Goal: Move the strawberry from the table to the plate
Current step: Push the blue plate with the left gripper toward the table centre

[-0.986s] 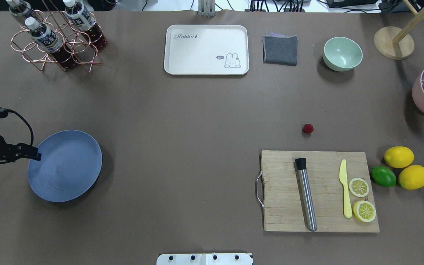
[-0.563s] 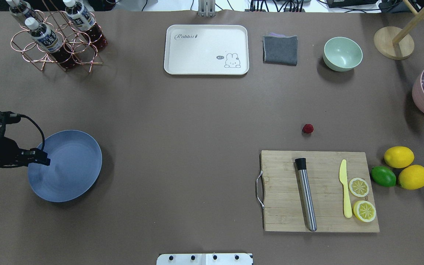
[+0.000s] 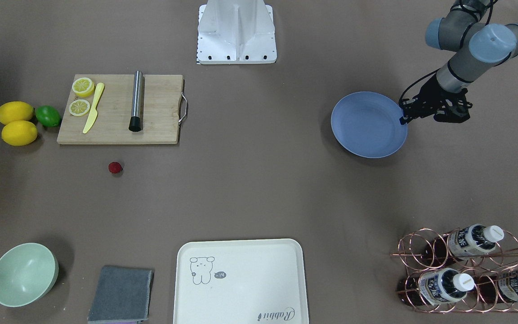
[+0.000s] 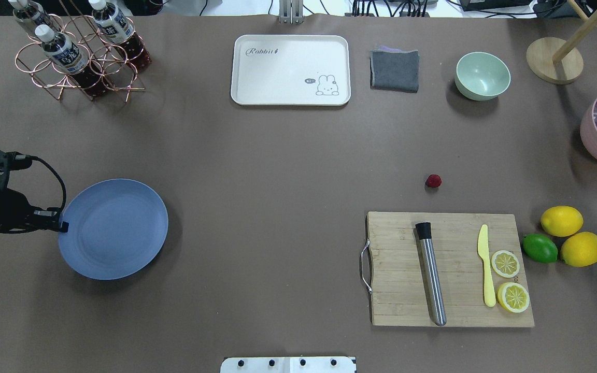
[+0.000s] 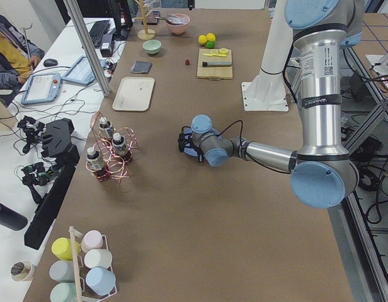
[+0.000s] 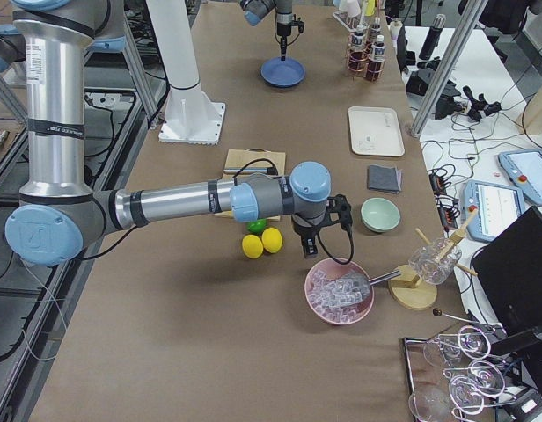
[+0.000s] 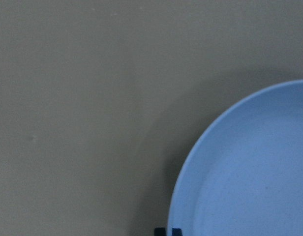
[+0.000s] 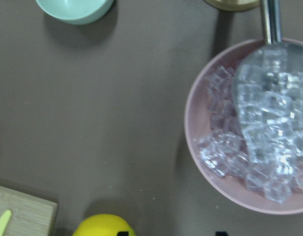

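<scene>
left gripper (image 4: 62, 226) pinching plate (image 4: 117, 233) rim, right gripper (image 8: 171, 233) spread open, strawberry (image 4: 433, 181) on table (image 4: 278, 181)

Red strawberry (image 4: 433, 181) lies on table (image 4: 278, 181) — plate (image 4: 113, 229) well apart.

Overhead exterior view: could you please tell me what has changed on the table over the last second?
The plate slid to the view's right, with the left gripper moving along, its fingers closed on the rim. The strawberry, cutting board and tray stayed put.
</scene>
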